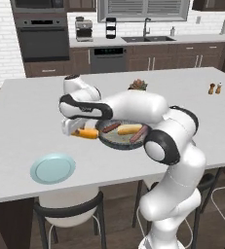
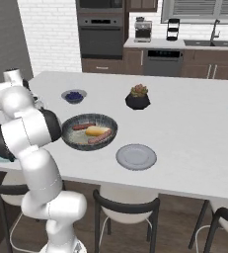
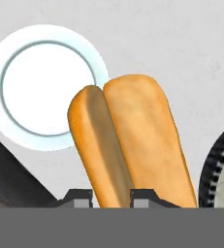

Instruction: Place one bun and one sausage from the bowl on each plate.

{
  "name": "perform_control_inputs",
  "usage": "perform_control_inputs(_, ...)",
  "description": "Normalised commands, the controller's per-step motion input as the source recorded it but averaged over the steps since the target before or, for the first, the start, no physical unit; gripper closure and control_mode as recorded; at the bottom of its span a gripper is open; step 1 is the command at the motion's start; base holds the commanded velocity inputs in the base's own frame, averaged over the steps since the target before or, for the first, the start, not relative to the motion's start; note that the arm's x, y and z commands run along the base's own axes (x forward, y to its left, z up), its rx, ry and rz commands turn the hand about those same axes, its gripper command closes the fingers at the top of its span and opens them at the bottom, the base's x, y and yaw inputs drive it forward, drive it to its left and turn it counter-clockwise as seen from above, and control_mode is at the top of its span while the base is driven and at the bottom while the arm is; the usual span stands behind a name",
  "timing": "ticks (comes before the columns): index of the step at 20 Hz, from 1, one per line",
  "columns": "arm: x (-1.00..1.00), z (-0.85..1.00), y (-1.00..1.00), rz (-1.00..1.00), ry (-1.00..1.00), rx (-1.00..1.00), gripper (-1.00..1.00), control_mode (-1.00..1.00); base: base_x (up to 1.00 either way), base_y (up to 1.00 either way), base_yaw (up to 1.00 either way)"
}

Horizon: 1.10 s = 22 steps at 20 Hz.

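My gripper [image 3: 111, 198] is shut on the orange-golden bun [image 3: 128, 145], which hangs over the counter just left of the bowl [image 1: 121, 146]. From the left base view the bun [image 1: 87, 133] sticks out of the hand beside the bowl's rim. The dark ribbed bowl [image 2: 113, 129] holds a pale yellow bun [image 1: 129, 129] between two sausages [image 1: 111, 127] [image 1: 139, 134]. The pale blue-green plate [image 1: 52, 168] lies near the counter's front edge, below and left of the hand; in the hand view this plate [image 3: 48, 87] is beyond the held bun. A grey plate [image 2: 136, 156] sits right of the bowl.
A black plant pot [image 2: 137, 99] and a small blueberry bowl [image 2: 74, 96] stand behind the bowl. Two shakers [image 1: 215, 88] are at the far right of the counter. Stools stand under the counter's front edge [image 2: 125, 207].
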Motion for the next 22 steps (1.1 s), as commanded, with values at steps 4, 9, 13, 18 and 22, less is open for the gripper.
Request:
perform_control_inputs(4, -0.04, -0.14, 1.0, 0.0, 0.0, -0.12, 1.0, -1.0, 0.0, 0.0, 0.0)
perform_control_inputs(9, -0.24, -0.43, 1.0, 0.0, 0.0, -0.11, 1.0, -1.0, 0.0, 0.0, 0.0)
perform_control_inputs(13, -0.02, -0.51, 1.0, 0.0, 0.01, -0.09, 1.0, -1.0, 0.0, 0.0, 0.0)
perform_control_inputs(18, -0.16, -0.3, 0.43, 0.0, 0.08, -0.02, 1.0, -1.0, 0.0, 0.0, 0.0)
perform_control_inputs(22, -0.47, -0.34, -0.25, -0.04, 0.01, 0.01, 1.0, -1.0, 0.0, 0.0, 0.0)
